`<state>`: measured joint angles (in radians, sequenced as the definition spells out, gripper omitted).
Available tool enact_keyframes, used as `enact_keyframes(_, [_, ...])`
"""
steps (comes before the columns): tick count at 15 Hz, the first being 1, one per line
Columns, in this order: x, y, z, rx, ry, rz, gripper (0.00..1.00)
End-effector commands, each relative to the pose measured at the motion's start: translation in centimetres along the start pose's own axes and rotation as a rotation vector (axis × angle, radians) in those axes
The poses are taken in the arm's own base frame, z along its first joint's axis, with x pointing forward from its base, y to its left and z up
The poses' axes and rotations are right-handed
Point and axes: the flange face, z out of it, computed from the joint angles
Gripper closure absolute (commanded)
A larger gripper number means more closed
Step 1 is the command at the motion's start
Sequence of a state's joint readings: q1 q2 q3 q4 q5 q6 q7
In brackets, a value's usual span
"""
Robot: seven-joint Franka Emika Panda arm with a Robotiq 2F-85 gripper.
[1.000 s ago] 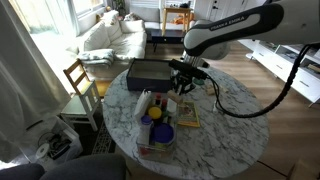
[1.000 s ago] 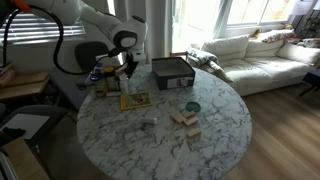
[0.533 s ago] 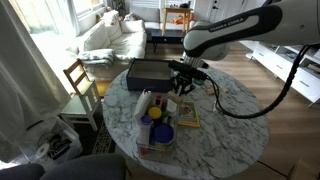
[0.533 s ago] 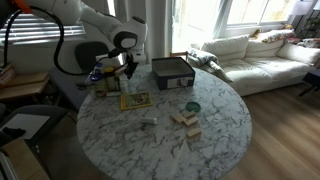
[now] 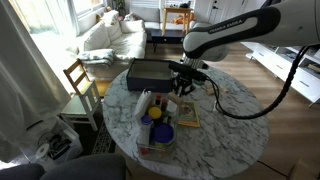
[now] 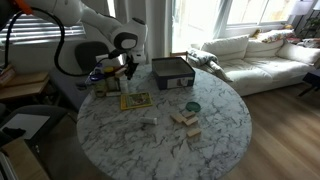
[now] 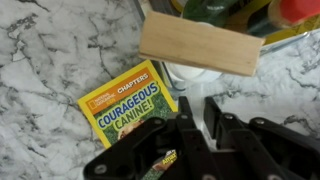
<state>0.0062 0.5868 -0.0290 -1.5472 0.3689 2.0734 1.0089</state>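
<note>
Book (image 7: 125, 105) on marble, wooden block (image 7: 198, 45) just beyond it; my claw (image 7: 200, 114) hovers at book's corner, opening unclear. Best to descend slowly and squarely.

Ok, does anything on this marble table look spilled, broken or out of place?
Nothing stands out. The yellow Courageous Canine paperback book lies flat below the claw, with a plain wooden block nearby; no spill or damage shows.

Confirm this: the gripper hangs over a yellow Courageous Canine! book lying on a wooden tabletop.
Wrong in one respect: the tabletop is white marble with grey veins, not wood, as the wrist view shows. The gripper does hang over the yellow Courageous Canine! book lying on it.
</note>
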Motion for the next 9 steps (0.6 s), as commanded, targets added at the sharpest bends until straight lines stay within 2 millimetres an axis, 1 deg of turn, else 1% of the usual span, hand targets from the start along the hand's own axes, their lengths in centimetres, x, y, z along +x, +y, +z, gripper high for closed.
enact_keyframes(1, [0.07, -0.31, 0.39, -0.009, 0.021, 0.002, 0.95])
enact_keyframes(9, [0.19, -0.33, 0.71, -0.021, 0.049, 0.0, 0.95])
